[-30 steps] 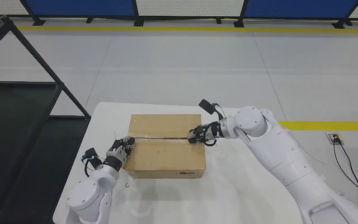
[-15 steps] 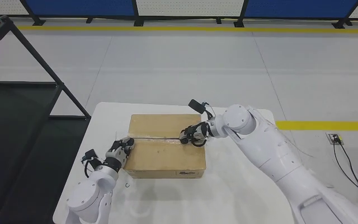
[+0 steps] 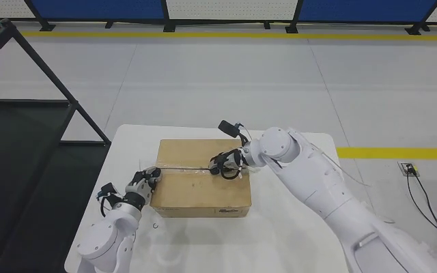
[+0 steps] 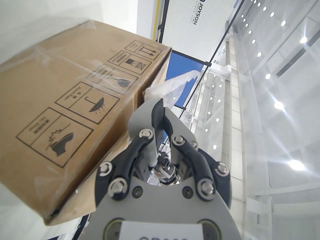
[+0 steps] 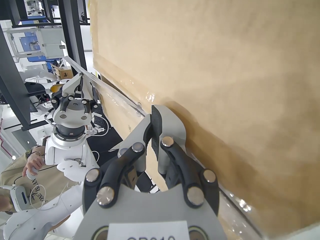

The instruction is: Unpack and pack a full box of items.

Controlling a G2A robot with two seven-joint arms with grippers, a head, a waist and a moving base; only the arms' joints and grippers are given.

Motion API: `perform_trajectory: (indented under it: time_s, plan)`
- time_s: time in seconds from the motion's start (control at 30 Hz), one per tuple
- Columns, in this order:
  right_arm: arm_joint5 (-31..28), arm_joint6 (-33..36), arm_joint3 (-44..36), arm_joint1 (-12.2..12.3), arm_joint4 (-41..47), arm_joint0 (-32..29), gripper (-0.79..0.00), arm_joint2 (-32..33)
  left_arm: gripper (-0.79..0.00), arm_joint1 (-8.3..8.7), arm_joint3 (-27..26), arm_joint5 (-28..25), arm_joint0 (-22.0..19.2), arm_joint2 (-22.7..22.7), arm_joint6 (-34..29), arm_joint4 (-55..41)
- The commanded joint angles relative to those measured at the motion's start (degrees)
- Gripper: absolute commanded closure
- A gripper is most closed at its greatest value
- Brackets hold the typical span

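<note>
A sealed cardboard box [image 3: 201,188] sat on the white table [image 3: 293,225], its long side toward the robot and a taped seam running along its lid. The left gripper [image 3: 151,175] stood at the box's left end, its fingers pinched tight on a strip of clear tape [image 4: 176,84] that stretched from the seam. The right gripper [image 3: 217,166] lay over the lid, somewhat right of its middle, tip against the seam, fingers pressed together with nothing visibly held between them
</note>
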Motion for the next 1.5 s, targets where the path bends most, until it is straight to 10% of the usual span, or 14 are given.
perform_trajectory:
  time_s: [0.0, 1.47]
  plan:
    - [-0.20, 0.05, 0.88, -0.61, 0.28, 0.37, 0.000, -0.31, 0.000, 0.03, -0.03, -0.13, 0.10, -0.03, 0.06, -0.12]
    - [-8.20, -5.52, 20.85, -17.39, 7.96, 4.41, 0.000, -3.01, 0.000, 0.53, 0.74, -5.43, 2.81, -6.77, 4.18, -9.93]
